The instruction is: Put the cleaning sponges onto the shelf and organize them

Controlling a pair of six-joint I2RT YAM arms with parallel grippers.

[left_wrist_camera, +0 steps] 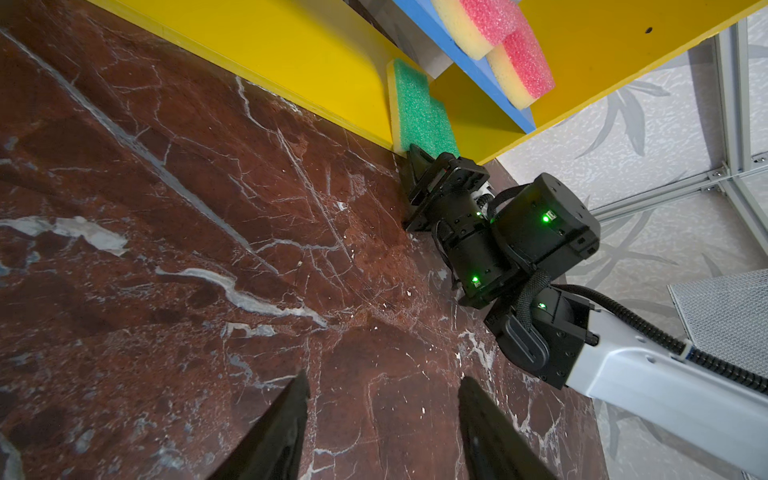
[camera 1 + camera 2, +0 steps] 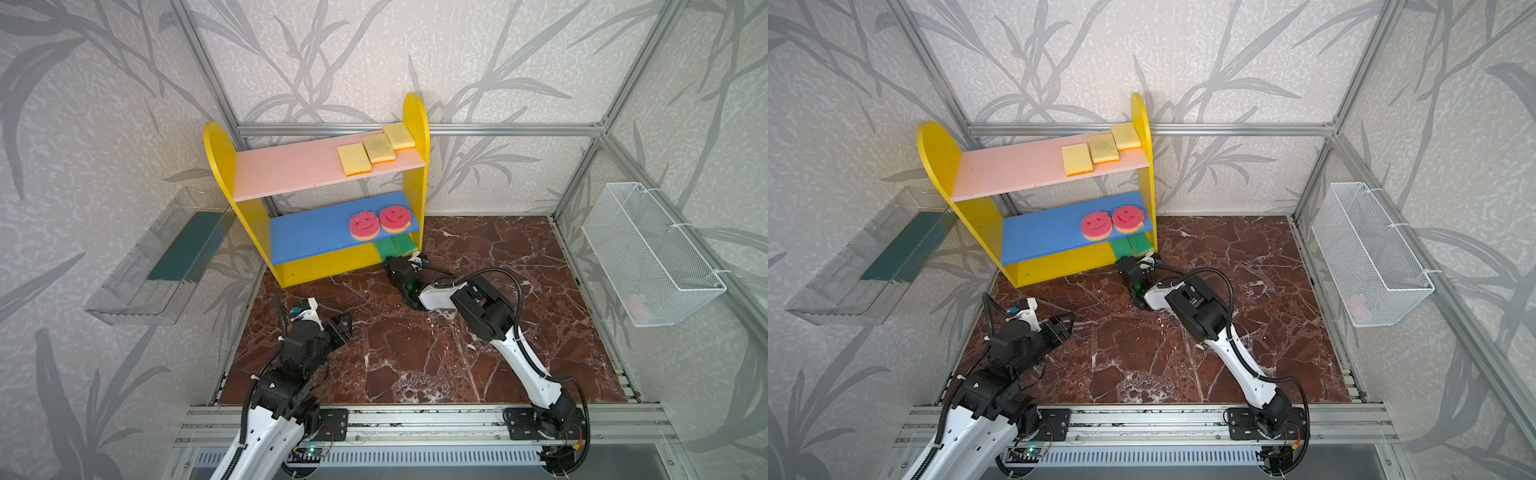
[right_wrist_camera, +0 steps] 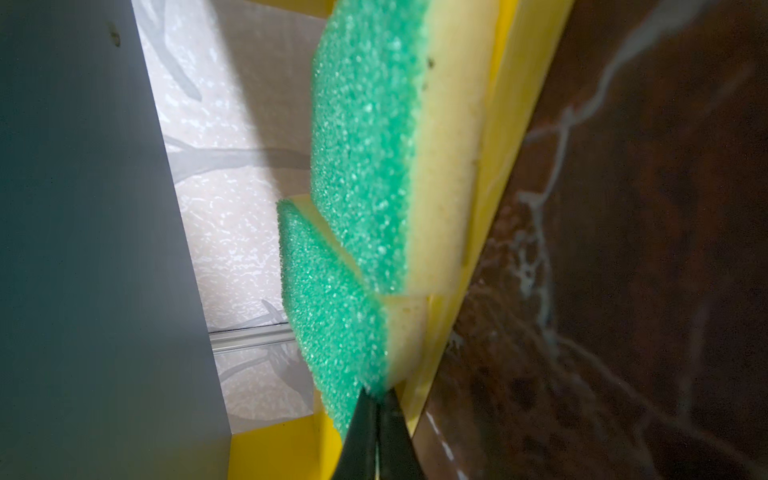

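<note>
The shelf [image 2: 218, 153] stands at the back left of the floor. Three yellow rectangular sponges [image 2: 376, 153] lie on its pink board. Two pink smiley sponges [image 2: 364, 225] sit on the blue board. Two green-faced sponges [image 2: 395, 247] lie side by side at the right end of the yellow base. My right gripper [image 3: 376, 392] is low at the base's front edge. Its jaws stand almost together, tips against the near edge of one green sponge [image 3: 332, 316], beside the other [image 3: 374, 145]. My left gripper [image 1: 384, 380] hangs open and empty over bare floor, left of the right arm.
A clear plastic tray [image 2: 137, 270] with a dark green mat hangs on the left wall. A white wire basket [image 2: 652, 253] hangs on the right wall with something pink [image 2: 636, 305] inside. The floor is red-brown marble, framed by aluminium rails.
</note>
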